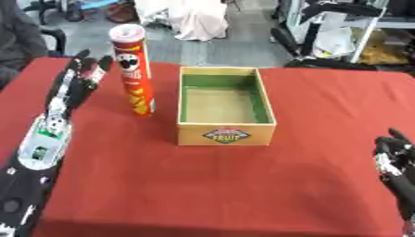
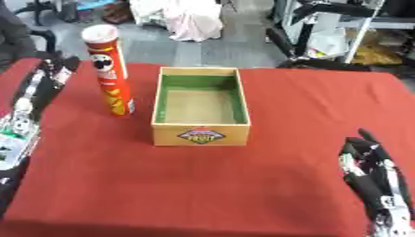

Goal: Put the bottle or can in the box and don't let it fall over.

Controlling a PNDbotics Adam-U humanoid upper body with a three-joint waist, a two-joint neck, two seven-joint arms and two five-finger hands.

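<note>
Right hand (image 2: pixel 369 166) rests idle at the lower right corner, fingers relaxed and pointing up, well apart from everything else on the red tablecloth (image 1: pixel 243 185). Nearer the middle sits the wooden box (image 1: pixel 225 134), open-topped and empty, with a green inner lining and a fruit label on its front wall. Left of it, just beside its left wall but not touching, the tall red chip can (image 1: pixel 134 69) stands upright with its pale lid on top. Left hand (image 1: pixel 79 81) reaches up along the left side with fingers straight and spread, close to the can's upper half yet apart from it — nothing is held.

The can is likely light and stiff, with a smooth printed skin that could slip, and its tall narrow shape tips easily. A hold around the body near or slightly above the middle seems safest — too high and the base may swing when lowered into the box.
</note>
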